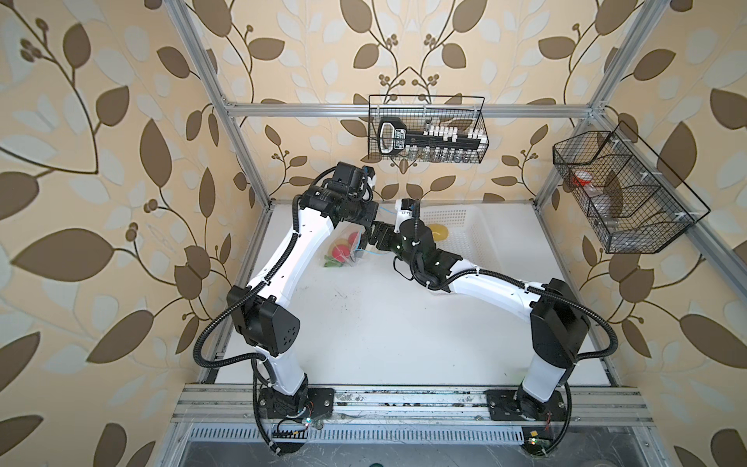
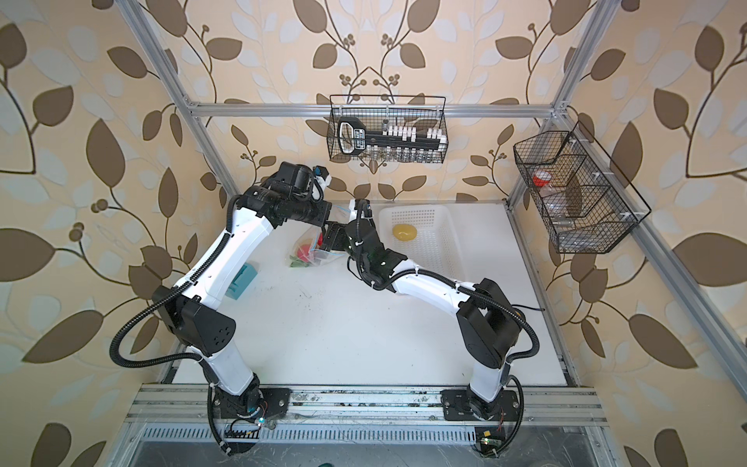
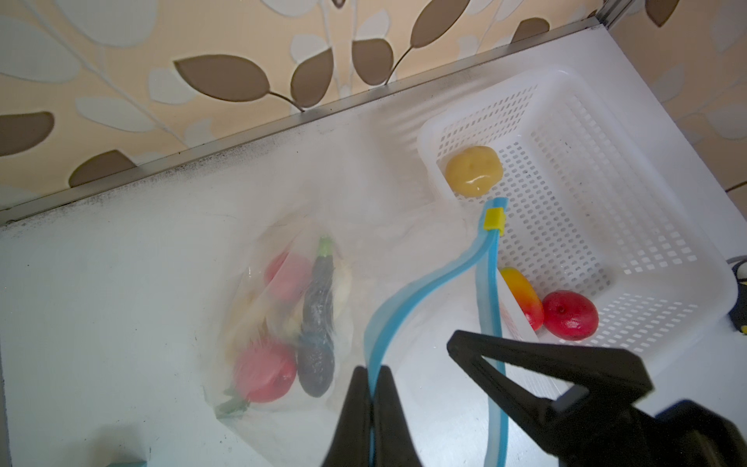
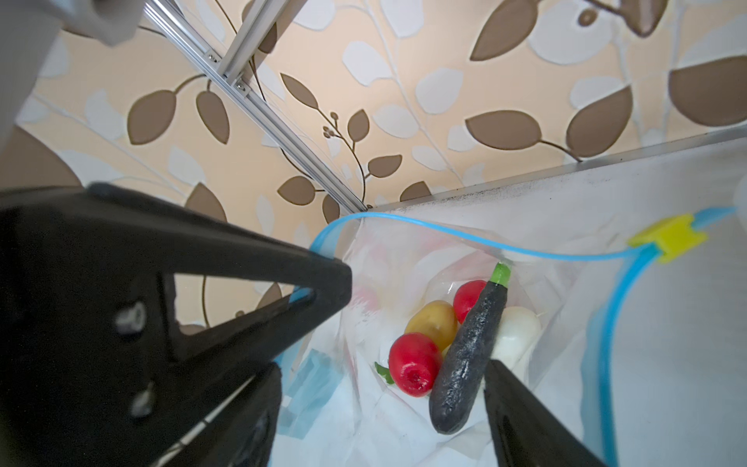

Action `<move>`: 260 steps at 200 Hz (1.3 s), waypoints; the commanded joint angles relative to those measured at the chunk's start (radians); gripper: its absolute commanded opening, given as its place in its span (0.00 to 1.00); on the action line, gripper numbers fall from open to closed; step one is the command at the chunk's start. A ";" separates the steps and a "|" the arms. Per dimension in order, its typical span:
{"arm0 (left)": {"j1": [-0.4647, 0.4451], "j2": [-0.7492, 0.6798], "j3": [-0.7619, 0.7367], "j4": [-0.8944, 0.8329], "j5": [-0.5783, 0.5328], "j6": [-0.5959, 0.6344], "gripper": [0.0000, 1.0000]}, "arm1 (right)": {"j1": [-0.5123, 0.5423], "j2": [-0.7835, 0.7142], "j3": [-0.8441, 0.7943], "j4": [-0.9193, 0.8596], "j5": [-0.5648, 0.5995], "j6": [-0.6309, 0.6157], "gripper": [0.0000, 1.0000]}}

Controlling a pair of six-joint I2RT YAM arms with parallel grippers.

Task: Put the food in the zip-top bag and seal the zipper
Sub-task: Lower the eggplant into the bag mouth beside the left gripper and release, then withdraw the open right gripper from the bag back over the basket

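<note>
- This looks to me like the filling step. The zip-top bag (image 3: pixel 279 283) sits on the white table (image 1: pixel 384 323), at about eleven o'clock from the table's middle in both top views, with its mouth gaping upward.
- The left gripper (image 3: pixel 371 376) is pressed tight on one lip of the zipper (image 3: pixel 420 293), lifting that side and parting the mouth.
- The right gripper (image 4: pixel 384 366) hangs over the opening with its jaws spread and nothing between them.
- Inside lie the eggplant (image 4: pixel 469 356), a red tomato (image 4: pixel 414 370), a second tomato (image 4: pixel 469 297), a potato (image 4: pixel 432 323), the pale cabbage (image 4: pixel 517 331) and a green leaf (image 4: pixel 382 372).
- The white basket (image 3: pixel 562 77), at about one o'clock, holds a second potato (image 3: pixel 475 172), the mango (image 3: pixel 521 299) and a red fruit (image 3: pixel 570 315), none of them bagged yet.
- Next, I'd judge, the right gripper must cross to the basket, close on one piece and bring it back through the gap without snagging the blue lip.
- The bag is clear, limp and crinkled. Its light-blue strips curve apart, with the yellow slider (image 3: pixel 495 219) at one end, and sealing has not begun.
</note>
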 commanded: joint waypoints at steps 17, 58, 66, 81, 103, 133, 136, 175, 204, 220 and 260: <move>-0.006 -0.012 0.010 0.011 -0.004 -0.003 0.00 | -0.015 -0.053 -0.037 0.053 -0.023 0.027 0.70; -0.006 -0.009 0.005 0.009 -0.012 0.001 0.00 | -0.021 -0.108 -0.066 0.063 -0.030 0.032 0.71; -0.006 -0.008 0.003 0.009 -0.015 0.000 0.00 | -0.023 -0.120 -0.072 0.063 -0.030 0.033 0.71; -0.006 -0.008 -0.003 0.009 -0.015 0.001 0.00 | -0.028 -0.143 -0.080 0.060 -0.035 0.036 0.72; -0.006 -0.009 -0.012 0.014 -0.016 0.002 0.00 | -0.037 -0.176 -0.090 0.035 -0.044 0.039 0.73; -0.006 -0.013 -0.015 0.017 -0.013 0.000 0.00 | -0.055 -0.222 -0.109 0.001 -0.043 0.039 1.00; -0.006 -0.014 -0.015 0.017 -0.012 -0.001 0.00 | -0.059 -0.227 -0.111 -0.003 -0.043 0.038 1.00; -0.006 -0.027 -0.032 0.024 -0.012 0.001 0.00 | -0.100 -0.306 -0.161 -0.071 -0.019 0.052 1.00; -0.006 -0.034 -0.039 0.026 -0.013 0.005 0.00 | -0.141 -0.348 -0.150 -0.219 0.024 0.074 1.00; -0.006 -0.040 -0.040 0.028 -0.011 0.005 0.00 | -0.165 -0.358 -0.134 -0.313 0.047 0.090 1.00; -0.006 -0.046 -0.049 0.025 -0.002 -0.004 0.00 | -0.213 -0.340 -0.060 -0.512 0.057 0.089 1.00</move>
